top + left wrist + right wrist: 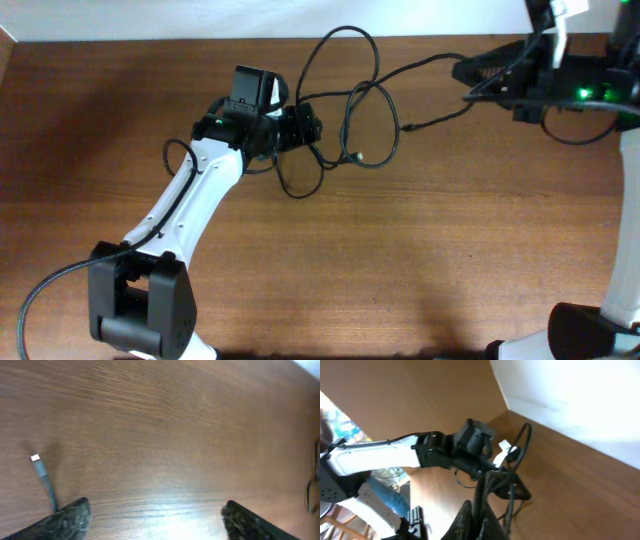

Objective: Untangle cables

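Note:
The thin black cables (352, 92) lie in tangled loops at the table's back middle. One plug end (410, 128) points left and another (358, 157) lies lower. My left gripper (302, 126) sits at the left edge of the loops. In the left wrist view its fingers (155, 516) are open with bare wood between them, and a light-tipped plug (35, 458) on its cord lies just left of the left finger. My right gripper (470, 72) is at the back right, shut on a cable strand (520, 445) stretched toward the loops; its fingers (482, 520) pinch the cord.
The wooden table (420, 250) meets a white wall along its back edge (150, 38). The left arm's white link (190, 205) crosses the left half of the table, and it also shows in the right wrist view (375, 455). The right arm's base (590, 330) stands at the front right.

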Controlling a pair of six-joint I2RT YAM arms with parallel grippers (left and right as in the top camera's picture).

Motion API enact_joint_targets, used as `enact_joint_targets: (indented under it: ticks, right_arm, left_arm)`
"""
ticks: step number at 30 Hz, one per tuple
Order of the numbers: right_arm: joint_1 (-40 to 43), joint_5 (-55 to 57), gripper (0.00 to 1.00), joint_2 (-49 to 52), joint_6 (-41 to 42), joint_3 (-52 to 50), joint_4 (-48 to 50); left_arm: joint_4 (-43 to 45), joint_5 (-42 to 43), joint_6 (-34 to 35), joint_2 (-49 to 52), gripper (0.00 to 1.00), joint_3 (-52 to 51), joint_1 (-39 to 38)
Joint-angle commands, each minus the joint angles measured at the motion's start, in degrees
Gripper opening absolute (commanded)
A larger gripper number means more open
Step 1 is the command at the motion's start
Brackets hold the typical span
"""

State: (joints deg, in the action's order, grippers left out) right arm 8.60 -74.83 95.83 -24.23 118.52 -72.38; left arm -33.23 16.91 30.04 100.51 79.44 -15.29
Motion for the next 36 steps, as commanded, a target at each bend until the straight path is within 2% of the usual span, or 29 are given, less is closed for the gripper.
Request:
enact_joint_targets:
  ticks: [1, 3, 5, 6, 13, 17, 19, 22, 29, 36]
  right_arm:
    - [3.58, -2.54, 0.04, -1.62, 0.83, 1.44, 0.42]
    - [5.29, -2.54, 0.04, -1.62, 1.2, 1.44, 0.33]
    - [6.8, -2.56, 0.04, -1.62, 1.2, 1.44, 0.2]
    - [7.85, -2.56, 0.04, -1.62, 1.2, 1.44, 0.2]
    - [13.31, -2.86, 0.04, -1.62, 1.22, 1.44, 0.2]
    - [15.15, -2.93, 0.04, -1.62, 1.2, 1.44, -0.09]
    - [15.17, -2.71, 0.04, -1.62, 1.18, 1.44, -0.02]
    - [15.41, -2.69, 0.04, -1.62, 1.18, 1.44, 0.46]
    - [18.71, -2.49, 0.04, -1.62, 1.2, 1.44, 1.27]
    - [28.74, -2.54, 0.04, -1.62, 1.2, 1.44, 1.31]
  left_arm:
    - [-0.98, 1.81, -7.72, 0.52, 0.74, -0.04, 0.83]
    - [-2.69, -1.05, -8.2, 0.52, 0.76, -0.04, 0.83]
    - [-4.92, -4.98, -8.33, 0.52, 0.9, -0.04, 1.11]
    - [-5.97, -6.27, -9.14, 0.52, 0.91, -0.04, 1.29]
    - [-10.34, -12.24, -11.96, 0.52, 0.91, -0.04, 1.86]
    - [-10.95, -11.26, -11.96, 0.52, 0.76, -0.04, 2.01]
    - [-10.78, -10.78, -12.24, 0.52, 0.61, -0.04, 1.95]
    - [-10.97, -10.49, -14.82, 0.52, 0.56, -0.04, 1.97]
    - [-11.43, -10.54, -16.94, 0.52, 0.67, -0.04, 1.97]
    - [-12.72, -10.78, -21.03, 0.52, 0.75, -0.04, 1.97]
